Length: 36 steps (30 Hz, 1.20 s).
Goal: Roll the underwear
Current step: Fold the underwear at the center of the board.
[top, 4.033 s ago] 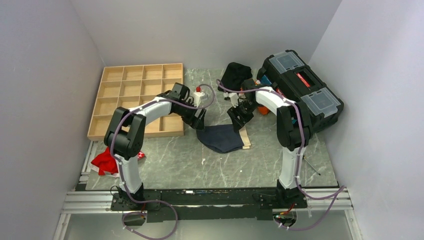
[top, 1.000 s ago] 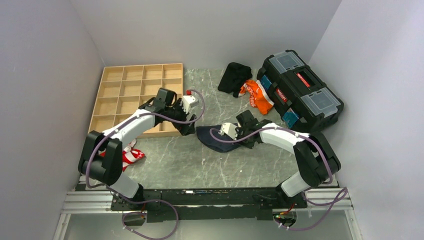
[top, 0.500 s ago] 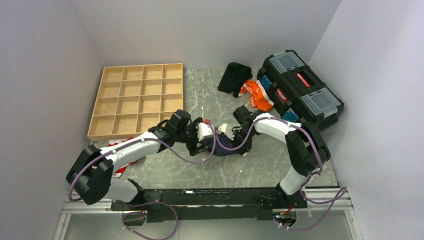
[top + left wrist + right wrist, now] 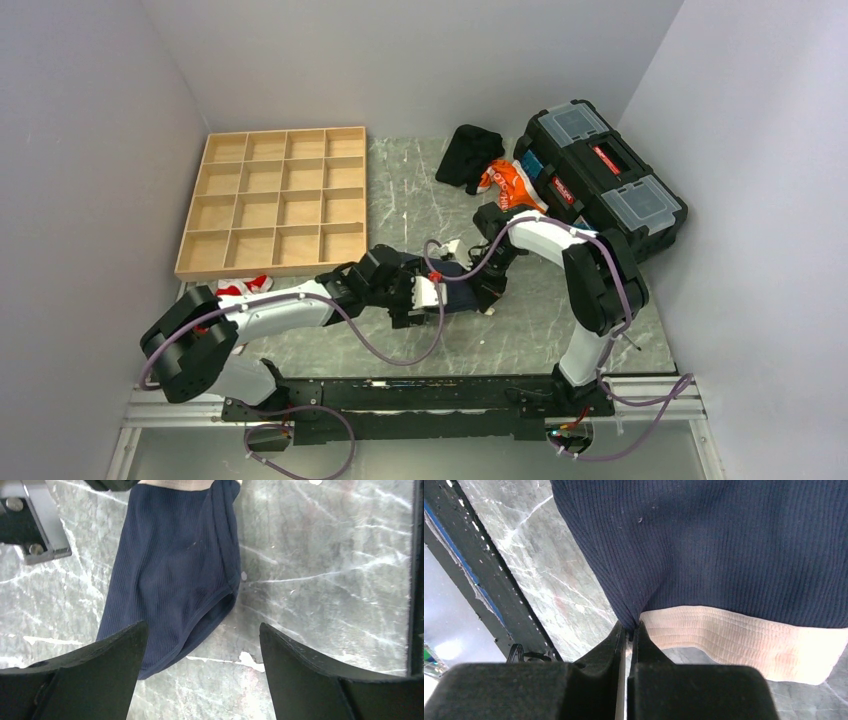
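The right gripper [image 4: 629, 627] pinches the underwear [image 4: 724, 540] at its pale edge, likely anchoring that right end. The left gripper [image 4: 202, 647] hovers spread and empty over the left end, seemingly to start rolling.

The underwear [image 4: 175, 580] is dark navy ribbed fabric with a broad pale beige waistband [image 4: 744, 635] across one end. It lies near the middle of the grey marbled table [image 4: 400, 190], folded over itself into a narrow, mostly flat strip. Its stitched hem curves round the free end, and the cloth beside the band is gathered into a small pinch.
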{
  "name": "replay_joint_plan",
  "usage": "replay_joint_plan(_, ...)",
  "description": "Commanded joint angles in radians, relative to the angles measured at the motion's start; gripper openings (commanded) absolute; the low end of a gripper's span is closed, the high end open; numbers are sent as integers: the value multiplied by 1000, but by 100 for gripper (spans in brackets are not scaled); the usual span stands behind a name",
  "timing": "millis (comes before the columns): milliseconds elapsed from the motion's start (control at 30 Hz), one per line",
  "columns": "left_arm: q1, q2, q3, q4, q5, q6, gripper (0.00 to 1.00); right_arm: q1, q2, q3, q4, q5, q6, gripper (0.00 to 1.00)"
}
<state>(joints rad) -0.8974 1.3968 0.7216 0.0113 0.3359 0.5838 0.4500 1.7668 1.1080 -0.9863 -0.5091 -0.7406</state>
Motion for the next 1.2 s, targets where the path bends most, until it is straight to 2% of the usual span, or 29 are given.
replay_joint_plan(0,18,-45,-67,102,-89,11,89,-6,8,31,-37,-47,-11,0)
replay_joint_plan(100,74,-79,-118,163,-117,-18,90,-10,11,20,-24,-33,-10,0)
replay_joint_plan(267,131,-128,-130,174,-121,-50,92,-13,20,12,-14,-34,-6,0)
replay_joint_plan(400,135,-136,-114,111,-31,-43,92,-20,26,35,-35,-47,-9,0)
replay_joint_plan(467,114,-123,-96,74,6,-21,92,-24,33,55,-59,-60,-16,0)
replay_joint_plan(633,22,-57,-29,5,-10,52,90,-48,60,120,-142,-113,-45,0)
replay_joint_plan(800,-22,17,29,35,-38,68,90,-63,85,180,-233,-159,-75,0)
replay_joint_plan(1000,-68,95,62,52,-32,59,91,-67,100,188,-248,-146,-78,0)
replay_joint_plan(1167,-109,162,67,108,-100,44,91,-70,114,196,-260,-149,-85,0)
